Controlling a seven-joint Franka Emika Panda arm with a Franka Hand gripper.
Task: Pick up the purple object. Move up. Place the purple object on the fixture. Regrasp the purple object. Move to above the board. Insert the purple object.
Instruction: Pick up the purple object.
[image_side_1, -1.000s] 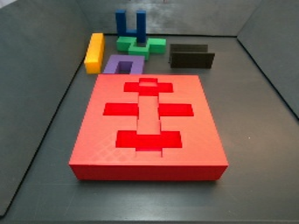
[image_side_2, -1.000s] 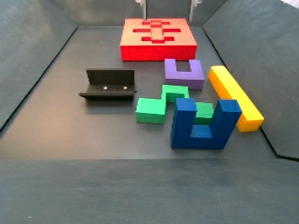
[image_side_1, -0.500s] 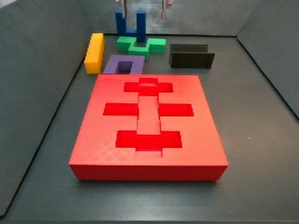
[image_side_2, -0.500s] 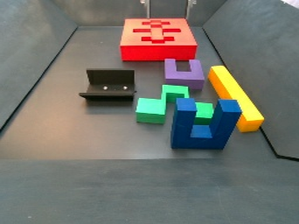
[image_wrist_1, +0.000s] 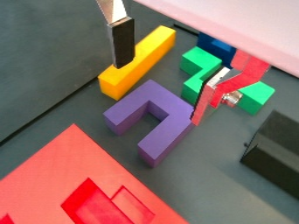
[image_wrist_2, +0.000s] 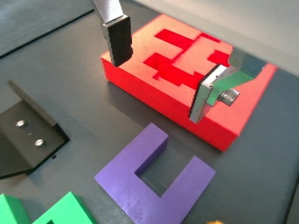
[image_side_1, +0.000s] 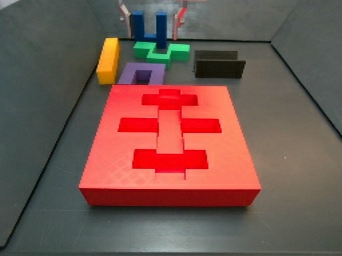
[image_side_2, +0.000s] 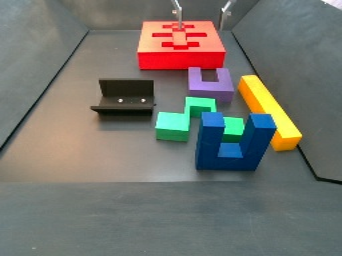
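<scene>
The claw (image_wrist_1: 163, 70) hangs wide open and empty above the purple object (image_wrist_1: 152, 118); the purple object lies flat on the floor, just beside the board (image_wrist_2: 187, 74); judged from this, every step remains, starting with the pickup.

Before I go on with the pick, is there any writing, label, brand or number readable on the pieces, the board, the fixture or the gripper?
None: no text shows on the purple object, the board, the fixture, the other blocks, or the open gripper above the purple object.
</scene>
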